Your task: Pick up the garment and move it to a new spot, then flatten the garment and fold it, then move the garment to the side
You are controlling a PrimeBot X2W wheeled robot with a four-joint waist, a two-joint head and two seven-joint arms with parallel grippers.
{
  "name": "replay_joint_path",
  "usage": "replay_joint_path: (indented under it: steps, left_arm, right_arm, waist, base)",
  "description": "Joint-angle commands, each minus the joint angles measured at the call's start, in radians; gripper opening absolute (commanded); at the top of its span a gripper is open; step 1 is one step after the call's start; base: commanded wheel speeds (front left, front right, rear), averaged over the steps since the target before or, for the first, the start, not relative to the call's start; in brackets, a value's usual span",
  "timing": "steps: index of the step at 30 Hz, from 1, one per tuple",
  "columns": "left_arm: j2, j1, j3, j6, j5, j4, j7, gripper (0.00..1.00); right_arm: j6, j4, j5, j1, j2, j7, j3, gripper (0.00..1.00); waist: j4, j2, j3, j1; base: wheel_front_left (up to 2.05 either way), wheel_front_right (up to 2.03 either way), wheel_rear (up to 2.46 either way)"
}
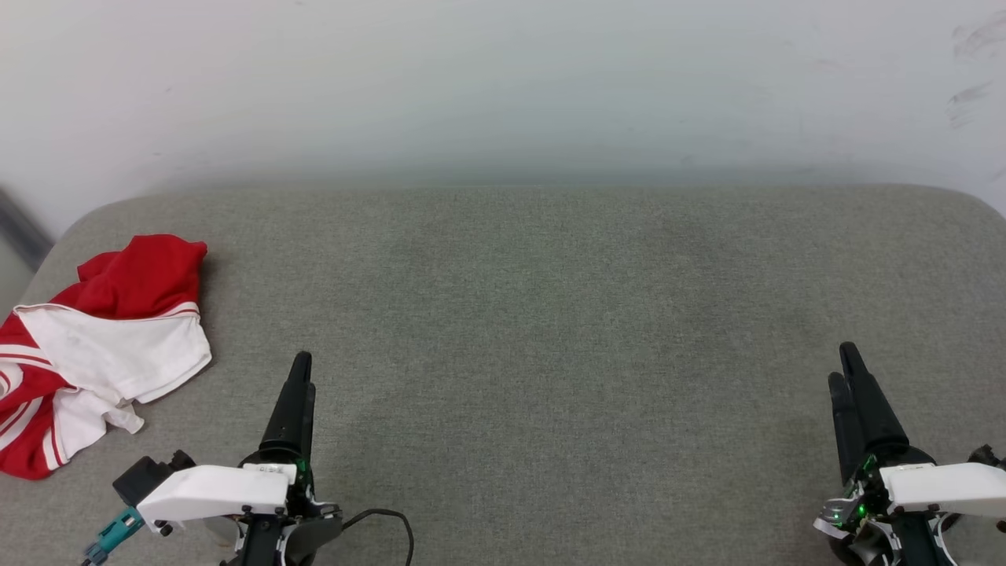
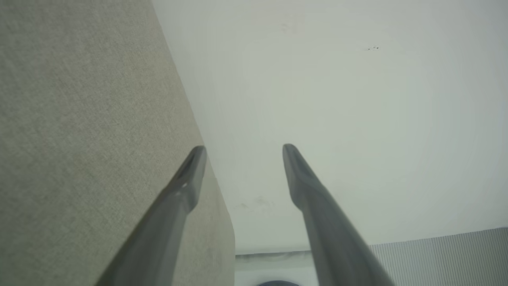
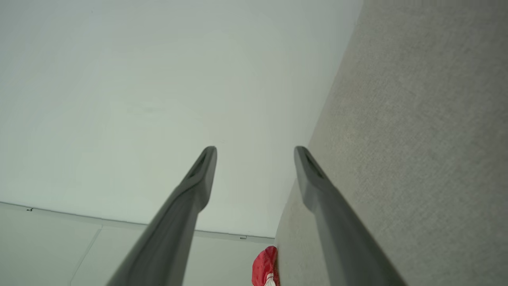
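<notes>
The garment (image 1: pixel 102 346) is seen crumpled in a heap at the left end of the grey cushion (image 1: pixel 550 314), touched by nothing. The left gripper (image 1: pixel 301 363) is held near it, fingers spread and empty. The right gripper (image 1: pixel 842 363) is held well apart, by the right end, likewise spread and empty.

Standing here, I can't read a word anywhere. The garment (image 1: pixel 102 346), lying on the grey surface off to the left of the left end effector (image 1: pixel 301 365), shows plain red cloth, white panels and thin stripes, with no lettering, logo or number that I can make out. Any marking on the white housings behind the left end effector and the right end effector (image 1: pixel 847 363) is too small to tell.
</notes>
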Motion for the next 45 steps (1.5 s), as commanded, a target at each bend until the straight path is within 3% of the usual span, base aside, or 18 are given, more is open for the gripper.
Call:
replay_joint_path:
  steps: [1, 12, 28, 45]
  left_arm:
    - [0.002, -0.031, -0.012, -0.002, 0.049, -0.028, -0.013, 1.00]
    - [0.002, -0.034, -0.037, -0.001, 0.303, -0.053, -0.056, 1.00]
    - [0.003, -0.037, -0.092, 0.044, 0.679, -0.045, -0.110, 1.00]
    - [0.003, -0.040, -0.111, 0.072, 0.930, -0.026, -0.157, 1.00]
  right_arm:
    - [0.000, -0.029, -0.050, -0.013, -0.017, -0.015, 0.008, 1.00]
    - [0.000, -0.052, -0.301, -0.003, -0.021, -0.058, 0.018, 1.00]
    - [0.000, -0.084, -0.658, 0.007, -0.008, -0.067, 0.010, 1.00]
    - [0.000, -0.122, -0.899, 0.019, 0.010, -0.060, 0.004, 1.00]
  waist:
    - [0.000, 0.0000, 0.000, 0.0000]
    - [-0.001, 0.0000, 0.000, 0.0000]
    - [-0.001, 0.0000, -0.002, 0.0000]
    - [-0.006, 0.0000, -0.004, 0.0000]
  base:
    - [0.00, 0.00, 0.00]
    - [0.00, 0.00, 0.00]
    - [0.00, 0.00, 0.00]
    - [0.00, 0.00, 0.00]
